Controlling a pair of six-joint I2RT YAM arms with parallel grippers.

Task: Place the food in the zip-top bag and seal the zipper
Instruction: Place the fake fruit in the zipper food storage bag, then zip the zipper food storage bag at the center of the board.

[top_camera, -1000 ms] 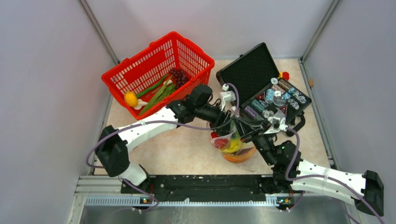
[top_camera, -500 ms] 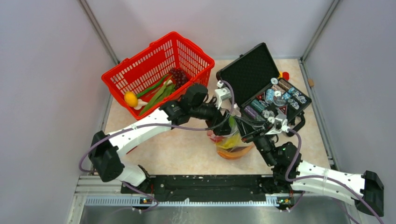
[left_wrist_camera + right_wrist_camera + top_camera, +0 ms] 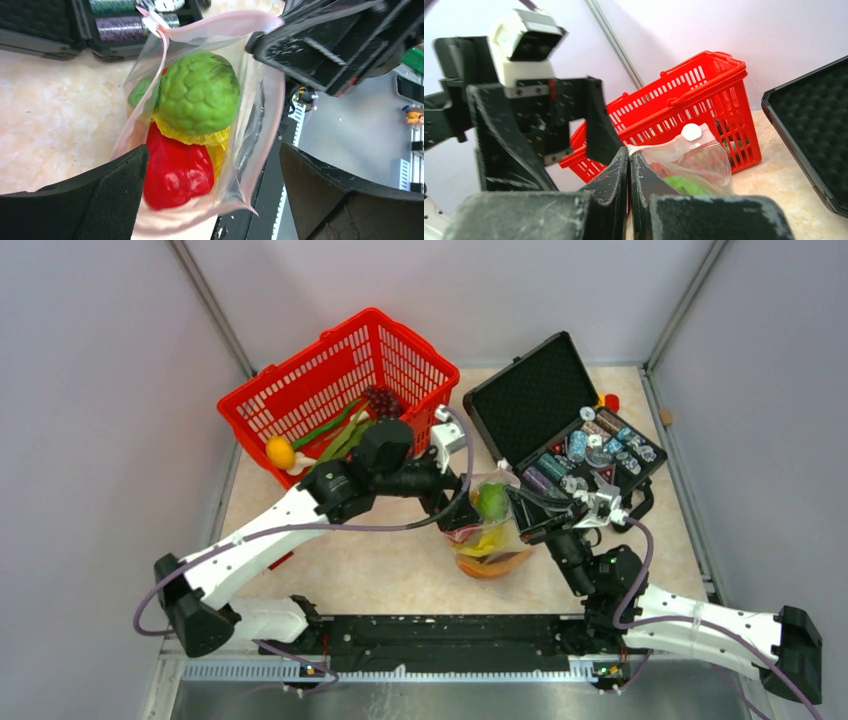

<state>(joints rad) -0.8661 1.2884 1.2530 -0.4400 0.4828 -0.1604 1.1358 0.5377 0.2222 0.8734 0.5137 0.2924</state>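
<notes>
- Top external view: one red basket (image 3: 330, 390) at 11 o'clock of the zip-top bag (image 3: 490, 552), one black case (image 3: 540, 395) at 1 o'clock.
- left gripper (image 3: 214, 149) spread wide at the bag's 9 o'clock; right gripper (image 3: 629, 157) pinches the zipper (image 3: 225, 21).
- Inside the bag: a green fruit (image 3: 200, 92), and red, yellow and orange pieces.

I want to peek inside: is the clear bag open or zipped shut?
Open. In the left wrist view the zipper sides stand wide apart, the green round fruit showing between them.
</notes>
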